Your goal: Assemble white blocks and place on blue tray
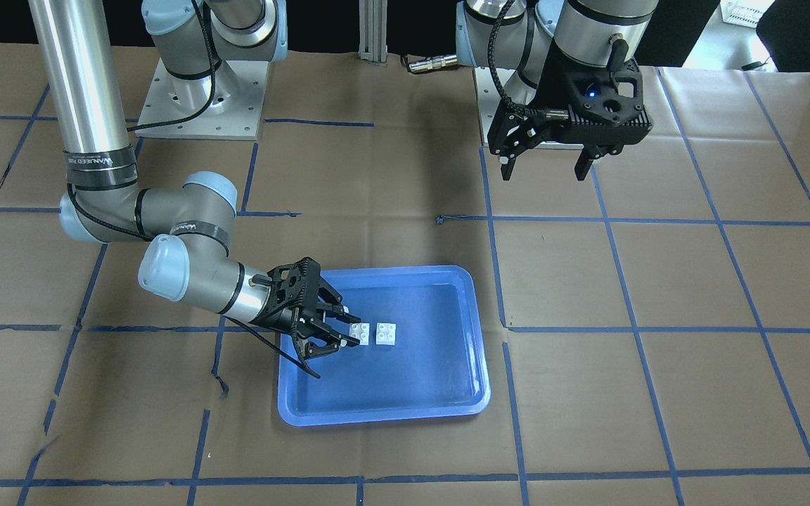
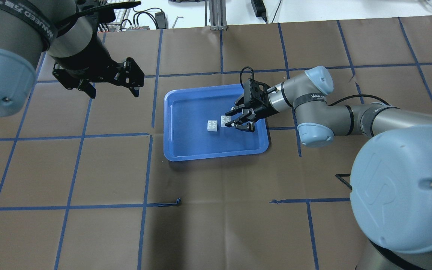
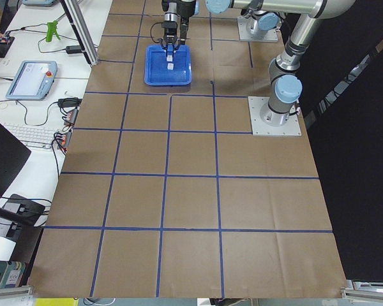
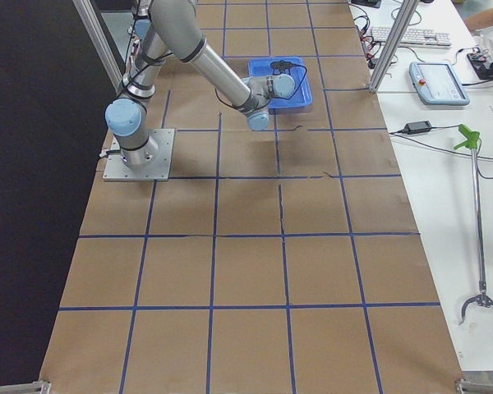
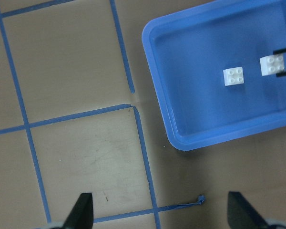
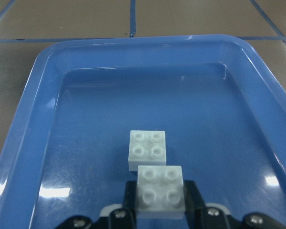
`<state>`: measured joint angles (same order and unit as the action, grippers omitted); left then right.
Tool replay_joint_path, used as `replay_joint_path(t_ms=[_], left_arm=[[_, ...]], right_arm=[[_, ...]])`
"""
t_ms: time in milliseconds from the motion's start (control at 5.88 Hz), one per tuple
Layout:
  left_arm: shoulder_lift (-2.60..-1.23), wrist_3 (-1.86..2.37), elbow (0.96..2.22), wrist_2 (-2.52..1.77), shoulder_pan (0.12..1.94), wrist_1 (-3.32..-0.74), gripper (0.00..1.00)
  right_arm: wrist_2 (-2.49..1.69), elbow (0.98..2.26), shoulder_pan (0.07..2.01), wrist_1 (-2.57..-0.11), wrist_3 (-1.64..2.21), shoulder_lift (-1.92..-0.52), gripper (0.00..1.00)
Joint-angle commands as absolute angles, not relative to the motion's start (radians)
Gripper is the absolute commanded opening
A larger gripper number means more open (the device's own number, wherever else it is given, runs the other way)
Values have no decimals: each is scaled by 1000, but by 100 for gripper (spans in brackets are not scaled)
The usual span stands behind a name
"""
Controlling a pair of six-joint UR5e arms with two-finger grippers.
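Note:
The blue tray [image 1: 384,414] lies on the brown table, also in the overhead view [image 2: 216,155]. One white block sits on its floor and another is held just above it, studs up and apart. My right gripper [image 1: 349,327] reaches in low from the tray's side and is shut on one white block [image 6: 160,191], with a pad on each side of it. The other white block [image 6: 147,149] lies free just beyond it, also in the front view [image 1: 385,333]. My left gripper [image 1: 542,169] is open and empty, held high above the table, away from the tray [image 5: 157,95].
Blue tape lines grid the brown paper table cover. The arm base plates [image 1: 197,98] stand at the robot's edge. A small loose tape end [image 1: 440,219] lies between the tray and the bases. A desk with a keyboard [image 3: 32,135] borders the far side.

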<state>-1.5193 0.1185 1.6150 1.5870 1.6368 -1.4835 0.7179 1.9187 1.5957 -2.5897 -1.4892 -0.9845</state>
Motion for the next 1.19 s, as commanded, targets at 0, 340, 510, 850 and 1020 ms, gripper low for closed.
replay_joint_path(t_ms=[0,340,510,850,1020], left_arm=[[-1511,187,1617,1586,1637,-1480,99],[-1511,187,1617,1585,1637,-1468,99],[-1509,187,1617,1585,1635,-1467,99],[-1508,186,1615,1586,1635,-1465,99],[-1508,184,1617,1586,1635,-1459,99]], right_arm=[[716,1917,1598,-2605,-1485,-966,34],[716,1917,1621,-2603,-1485,-965,34],[716,1917,1621,-2603,-1485,-965,34],[716,1917,1621,-2603,-1485,-965,34],[716,1917,1621,-2603,-1485,-965,36]])
